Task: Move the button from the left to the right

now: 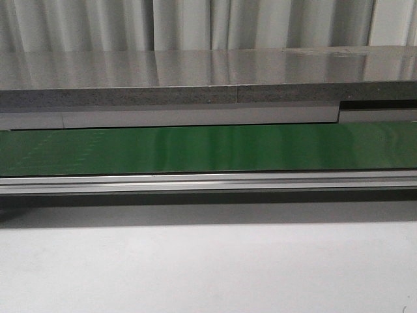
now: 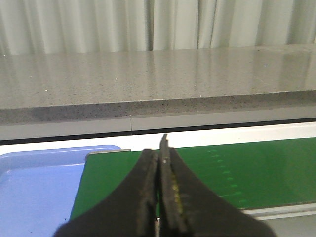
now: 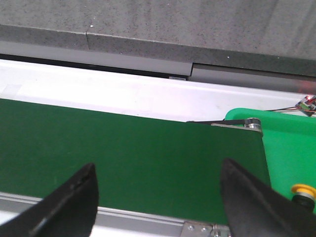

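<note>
A button with a round yellow cap lies in the green bin past the belt's end, partly hidden behind one finger of my right gripper. My right gripper is open wide and empty above the green belt near that end. My left gripper is shut with nothing between its fingers, above the other end of the belt, next to a blue tray. Neither gripper shows in the front view, where the belt carries nothing.
A grey stone counter runs behind the belt, with pale curtains beyond. An aluminium rail edges the belt's near side, with a white table surface in front. Red and black wires lie behind the green bin.
</note>
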Action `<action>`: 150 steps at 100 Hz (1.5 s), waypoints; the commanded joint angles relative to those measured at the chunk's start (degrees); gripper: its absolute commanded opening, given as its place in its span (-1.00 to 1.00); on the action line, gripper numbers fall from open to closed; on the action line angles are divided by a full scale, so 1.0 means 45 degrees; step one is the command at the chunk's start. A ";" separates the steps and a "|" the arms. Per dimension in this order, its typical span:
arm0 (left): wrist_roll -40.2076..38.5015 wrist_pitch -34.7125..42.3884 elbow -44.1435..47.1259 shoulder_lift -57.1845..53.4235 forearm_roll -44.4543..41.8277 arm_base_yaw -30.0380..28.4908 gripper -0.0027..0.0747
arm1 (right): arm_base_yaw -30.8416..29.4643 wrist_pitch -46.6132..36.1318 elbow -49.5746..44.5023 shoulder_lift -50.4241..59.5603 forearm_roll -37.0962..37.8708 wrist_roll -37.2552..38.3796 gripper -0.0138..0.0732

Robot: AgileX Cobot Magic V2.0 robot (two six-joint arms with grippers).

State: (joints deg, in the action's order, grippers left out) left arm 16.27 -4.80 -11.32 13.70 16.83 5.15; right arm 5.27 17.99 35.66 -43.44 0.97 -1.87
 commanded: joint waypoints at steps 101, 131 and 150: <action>-0.0039 0.1066 -0.0353 0.0110 0.0135 0.0031 -0.98 | 0.0006 -0.0151 -0.2101 0.5898 -0.0104 -0.0097 -0.84; -0.0039 0.1066 -0.0353 0.0110 0.0135 0.0031 -0.98 | 0.0006 -0.0181 -0.2101 0.5898 -0.0104 -0.0097 -0.84; -0.0039 0.1066 -0.0353 0.0110 0.0135 0.0031 -0.98 | 0.0006 -0.0515 -0.2416 0.5951 -0.0050 -0.0071 -0.84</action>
State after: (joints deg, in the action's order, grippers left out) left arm 16.27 -4.80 -11.32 13.70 16.83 5.15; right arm 5.27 21.37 24.15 -16.58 0.71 -1.87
